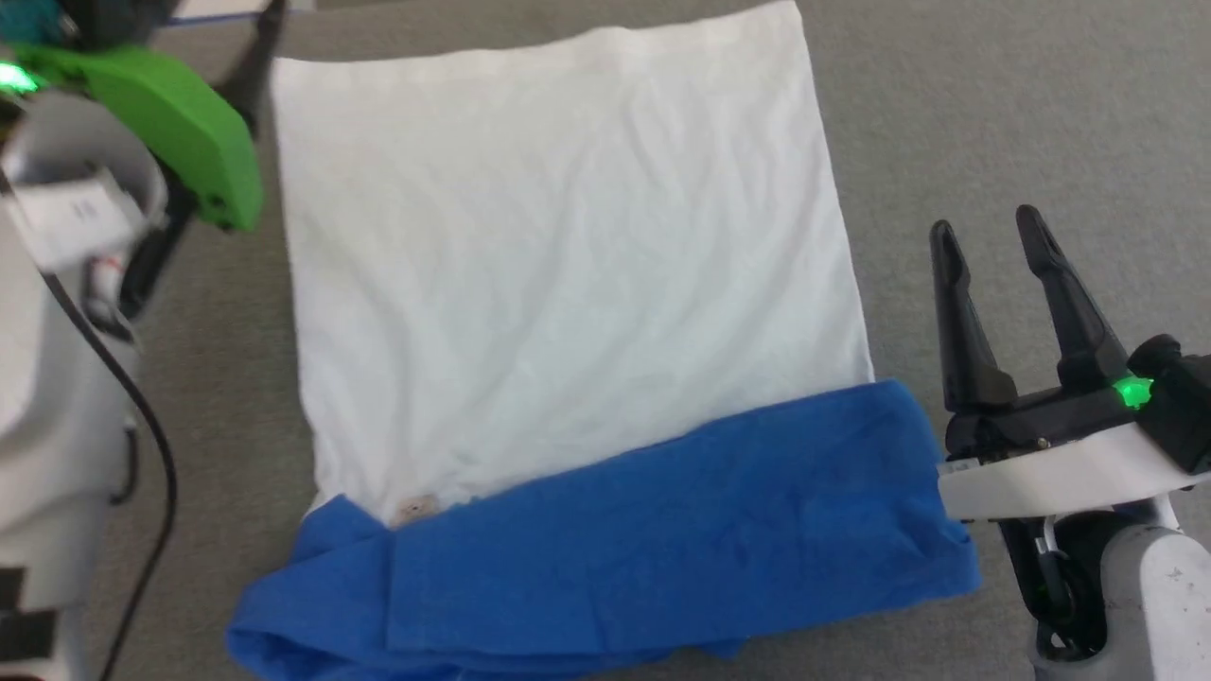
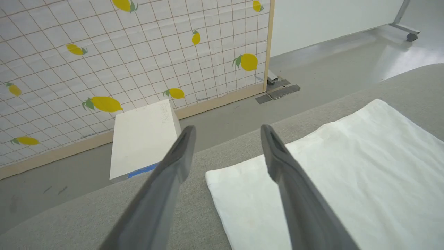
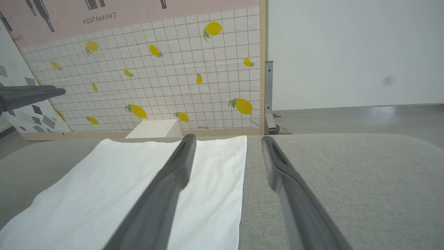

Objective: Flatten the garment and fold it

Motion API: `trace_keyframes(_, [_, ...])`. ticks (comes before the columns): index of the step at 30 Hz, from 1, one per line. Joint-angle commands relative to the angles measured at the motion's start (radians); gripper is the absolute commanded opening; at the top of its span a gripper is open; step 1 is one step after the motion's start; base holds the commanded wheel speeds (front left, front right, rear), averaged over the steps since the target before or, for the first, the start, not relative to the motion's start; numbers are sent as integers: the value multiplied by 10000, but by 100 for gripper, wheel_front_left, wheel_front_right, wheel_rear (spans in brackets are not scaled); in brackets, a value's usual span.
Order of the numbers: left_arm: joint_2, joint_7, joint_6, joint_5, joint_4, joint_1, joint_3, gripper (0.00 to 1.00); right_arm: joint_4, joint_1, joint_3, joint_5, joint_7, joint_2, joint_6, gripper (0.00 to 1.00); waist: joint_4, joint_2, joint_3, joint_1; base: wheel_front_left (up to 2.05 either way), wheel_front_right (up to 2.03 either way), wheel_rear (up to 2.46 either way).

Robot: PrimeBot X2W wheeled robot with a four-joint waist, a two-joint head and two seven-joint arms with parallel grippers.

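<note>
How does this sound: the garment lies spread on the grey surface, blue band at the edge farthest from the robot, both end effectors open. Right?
One slip: the head view shows the blue band at the edge nearest the robot. The garment does lie spread on the grey surface, with the left end effector and right end effector open.

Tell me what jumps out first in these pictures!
The big garment grabs you first: white, with a bright blue band along its near edge, spread on the grey surface. To its right, the right claw stands wide open. Behind it all is a tiled wall dotted with yellow lemons.
</note>
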Motion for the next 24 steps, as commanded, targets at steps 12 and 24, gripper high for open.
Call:
trace_keyframes(12, [1413,4587,740,-256,1256,-1888,109,100,558,-586,653,607,-558,16,-13,100,-1735,0,2093,-1,0,0,0])
trace_keyframes(24, [1978,6662,1545,-303,634,-1798,184,37,869,-1098,1010,621,-736,16,-13,100,-1650,0,2715,-1,0,0,0])
